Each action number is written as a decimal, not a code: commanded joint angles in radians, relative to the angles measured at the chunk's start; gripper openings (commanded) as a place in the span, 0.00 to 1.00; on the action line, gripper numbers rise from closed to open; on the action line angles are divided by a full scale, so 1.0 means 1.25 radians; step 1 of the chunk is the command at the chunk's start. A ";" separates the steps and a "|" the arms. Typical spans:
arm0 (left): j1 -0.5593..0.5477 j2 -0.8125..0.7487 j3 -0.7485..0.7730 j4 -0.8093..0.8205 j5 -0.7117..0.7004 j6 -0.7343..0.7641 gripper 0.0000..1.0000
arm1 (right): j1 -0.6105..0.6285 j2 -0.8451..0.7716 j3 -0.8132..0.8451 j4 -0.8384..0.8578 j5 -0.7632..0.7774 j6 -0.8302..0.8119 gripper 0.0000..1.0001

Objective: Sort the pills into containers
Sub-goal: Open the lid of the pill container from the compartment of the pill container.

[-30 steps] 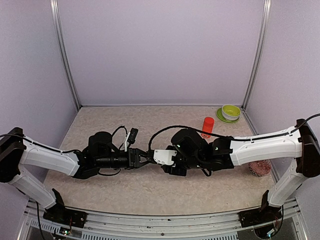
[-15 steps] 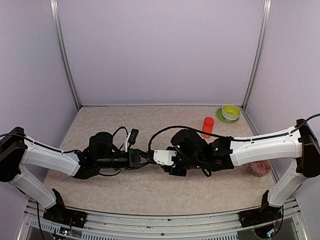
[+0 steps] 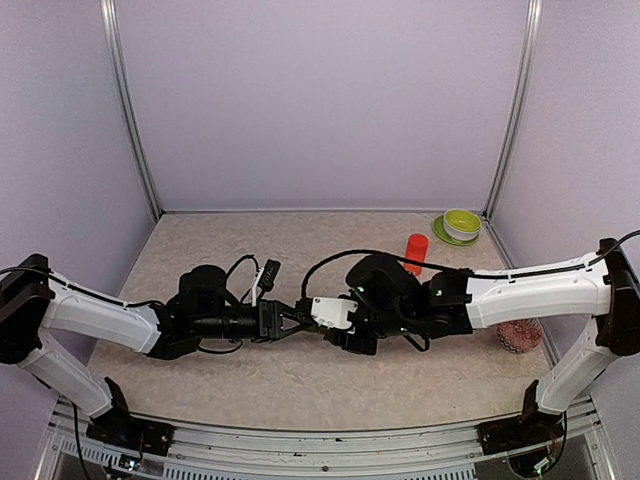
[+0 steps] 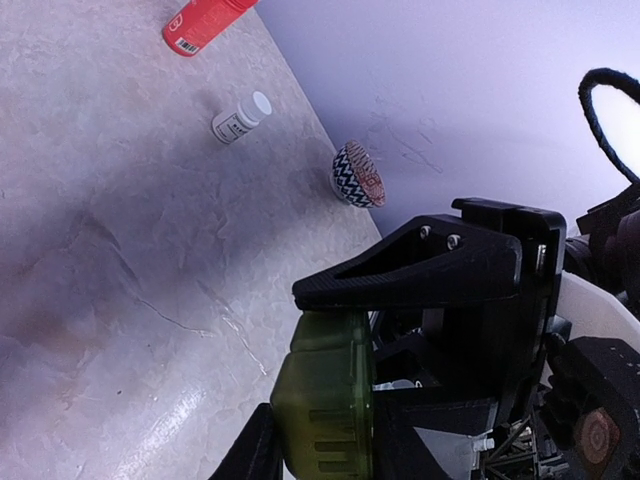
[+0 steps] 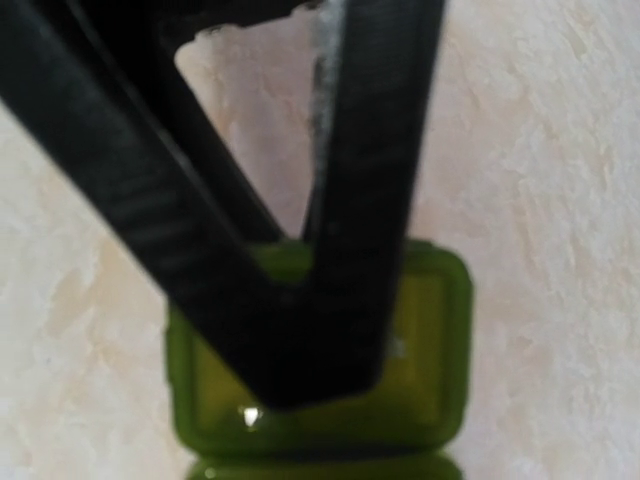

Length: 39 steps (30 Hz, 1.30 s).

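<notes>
while my left gripper (image 3: 288, 322) clamped the containers (image 4: 325, 400), my right gripper (image 3: 312, 320) sat directly opposite, jaws narrow over their end.

Soft even light; blurred wrist close-up

top camera overlooks the table (image 3: 300, 380) while both close wrist cameras share the containers (image 4: 325, 400).

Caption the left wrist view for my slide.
Left gripper shut on the green containers; red-orange bottle, white-capped bottle and patterned cup sit beyond on the table.
</notes>
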 commanded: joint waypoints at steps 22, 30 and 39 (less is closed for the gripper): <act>-0.002 0.004 -0.008 0.004 -0.032 0.027 0.25 | -0.009 -0.017 0.052 -0.028 -0.138 0.052 0.49; -0.002 0.000 -0.010 0.002 -0.035 0.027 0.25 | -0.015 -0.014 0.056 -0.018 -0.126 0.061 0.51; -0.001 -0.005 -0.012 -0.004 -0.042 0.027 0.26 | -0.013 -0.035 0.030 -0.022 -0.091 0.028 0.54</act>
